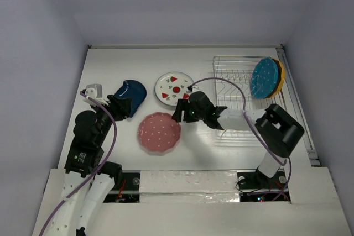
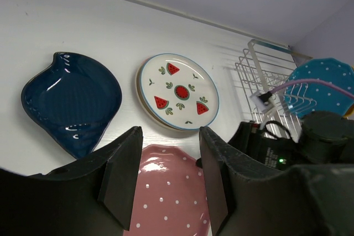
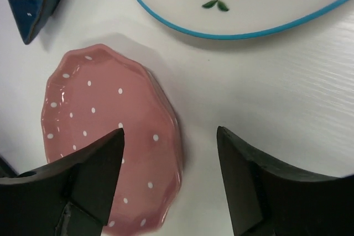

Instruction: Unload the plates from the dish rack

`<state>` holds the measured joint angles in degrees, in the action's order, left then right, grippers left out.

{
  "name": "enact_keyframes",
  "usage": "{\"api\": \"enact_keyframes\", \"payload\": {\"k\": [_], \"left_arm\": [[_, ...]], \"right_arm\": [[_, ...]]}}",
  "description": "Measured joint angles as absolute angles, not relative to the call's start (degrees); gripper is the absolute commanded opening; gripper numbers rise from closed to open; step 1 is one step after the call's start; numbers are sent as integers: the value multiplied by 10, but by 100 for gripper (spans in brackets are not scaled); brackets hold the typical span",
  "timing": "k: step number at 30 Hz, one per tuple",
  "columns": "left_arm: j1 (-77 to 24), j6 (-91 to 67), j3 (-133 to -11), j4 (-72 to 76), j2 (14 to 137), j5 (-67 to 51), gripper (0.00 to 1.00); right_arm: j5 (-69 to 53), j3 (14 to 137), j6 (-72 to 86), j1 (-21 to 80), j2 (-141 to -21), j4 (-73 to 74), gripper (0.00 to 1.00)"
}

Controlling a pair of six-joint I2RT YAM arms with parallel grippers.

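Note:
The silver wire dish rack (image 1: 232, 81) stands at the right, holding the bright blue plate (image 1: 264, 77) and the yellow-orange plate (image 1: 280, 77) upright at its far right end. On the table lie the dark blue plate (image 1: 131, 95), the white plate with red wedges (image 1: 174, 88) and the pink dotted plate (image 1: 159, 132). My right gripper (image 1: 180, 115) is open and empty, just above the pink plate's (image 3: 105, 136) right rim. My left gripper (image 1: 123, 106) is open and empty beside the dark blue plate (image 2: 72, 100). The left wrist view shows the white plate (image 2: 178, 91) and pink plate (image 2: 166, 192).
The table has walls at the back and sides. The right arm (image 1: 276, 131) reaches leftward over the rack's near edge. A purple cable (image 1: 215, 81) loops over the rack.

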<state>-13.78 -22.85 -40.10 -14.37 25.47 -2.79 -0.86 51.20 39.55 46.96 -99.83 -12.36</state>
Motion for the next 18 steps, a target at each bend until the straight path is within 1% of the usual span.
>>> {"api": "enact_keyframes", "payload": {"k": [1,2,3,4,5,6,7,9,10,12,14,15,16,17,18], "left_arm": [[-138,-229,-401,-144,255,-28,42],[-138,-229,-401,-144,255,-28,42],[-138,-229,-401,-144,254,-28,42],[-138,-229,-401,-144,254,-28,37],[-138,-229,-401,-144,253,-28,33],[-138,-229,-401,-144,252,-29,30],[-138,-228,-401,-144,251,-29,22],[-138,-228,-401,-144,248,-30,13],[-138,-228,-401,-144,246,-29,6],[-138,-228,-401,-144,243,-28,3],[-138,-228,-401,-144,238,-25,2],[-140,-228,-401,-144,235,-25,3],[-143,-228,-401,-144,233,-24,10],[-145,-227,-401,-144,231,-23,15],[-149,-228,-401,-144,229,-23,19]], "right_arm": [[2,511,389,470,-982,-111,65],[17,509,382,470,-959,-97,65],[37,507,373,469,-927,-80,43],[60,505,354,469,-890,-68,24],[86,502,341,465,-846,-60,10],[109,500,332,460,-809,-56,0],[123,500,321,447,-769,-54,0],[151,500,301,388,-696,-46,0],[166,501,294,353,-673,-37,0],[220,505,282,276,-640,-10,0],[286,510,271,221,-631,33,1],[315,515,265,204,-634,55,6],[341,521,258,192,-640,77,13],[363,526,252,182,-648,93,21],[385,533,246,177,-658,109,41]]}}
